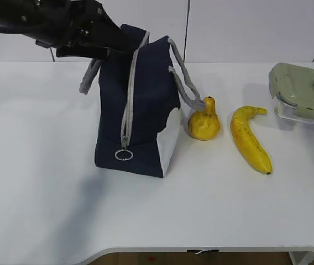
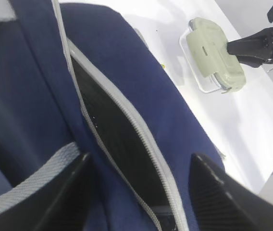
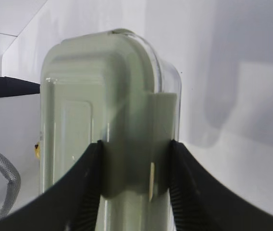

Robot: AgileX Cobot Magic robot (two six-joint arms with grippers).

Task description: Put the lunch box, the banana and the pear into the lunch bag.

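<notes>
The navy lunch bag stands upright at centre left, its grey zipper parted and the ring pull low on the front. My left gripper is open at the bag's top; in the left wrist view its fingers straddle the dark zipper gap. The pear sits just right of the bag and the banana lies beside it. The lunch box is at the far right, slightly tilted. My right gripper is shut on the lunch box at its lid clip.
A grey webbing handle droops off the bag towards the pear; the other hangs at the left. The white table's front edge is near the bottom. The right arm shows beside the lunch box.
</notes>
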